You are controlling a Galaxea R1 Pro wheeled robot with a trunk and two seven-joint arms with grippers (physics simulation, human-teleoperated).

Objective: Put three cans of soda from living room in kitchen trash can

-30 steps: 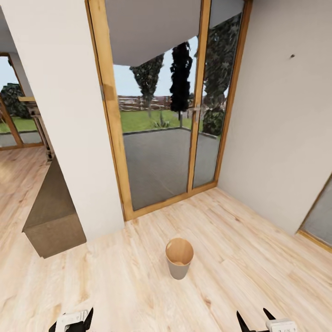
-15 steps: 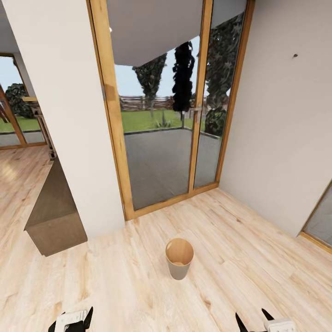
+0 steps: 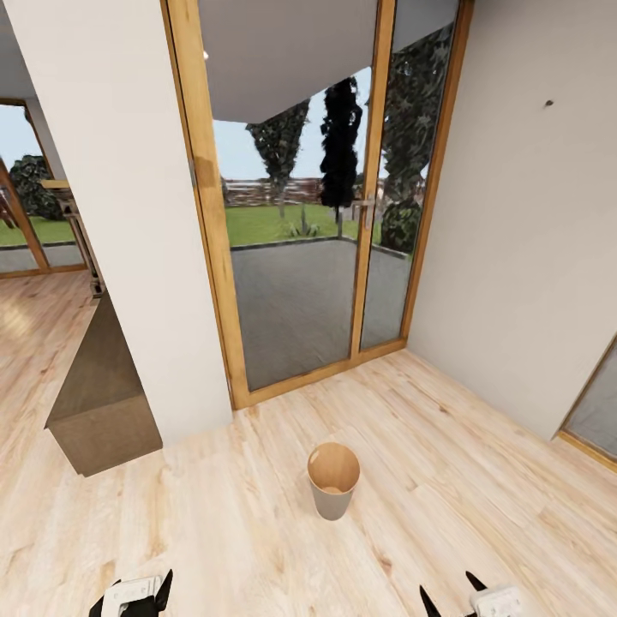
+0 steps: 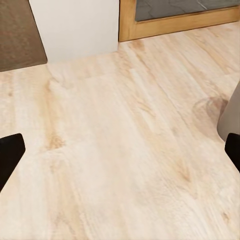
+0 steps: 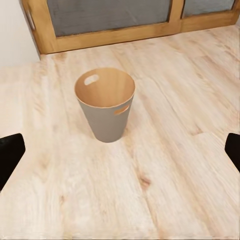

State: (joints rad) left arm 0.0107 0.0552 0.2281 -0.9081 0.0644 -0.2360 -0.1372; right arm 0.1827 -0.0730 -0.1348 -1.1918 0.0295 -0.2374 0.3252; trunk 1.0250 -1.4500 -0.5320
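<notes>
The trash can (image 3: 332, 480), a small grey tapered bin with a tan wood inside and an oval handle hole, stands upright on the light wood floor just ahead of me. In the right wrist view the trash can (image 5: 106, 106) sits ahead of my open right gripper (image 5: 120, 152), and the part of its inside that I can see is bare. My right gripper (image 3: 447, 588) hangs low, near and right of the bin. My left gripper (image 3: 133, 597) is open and empty over bare floor; in its wrist view the left gripper (image 4: 120, 152) has the bin's grey side (image 4: 231, 115) at the frame edge. The soda cans are out of view.
A wood-framed glass door (image 3: 300, 214) stands behind the bin, between a white pillar (image 3: 120, 214) and the right wall (image 3: 523, 240). A dark brown low block (image 3: 98, 394) juts out at the left. Another glass door frame (image 3: 591, 411) shows at far right.
My right gripper has shifted a little to the left, toward the bin. The view itself moved slightly at first; the bin and left gripper stay put.
</notes>
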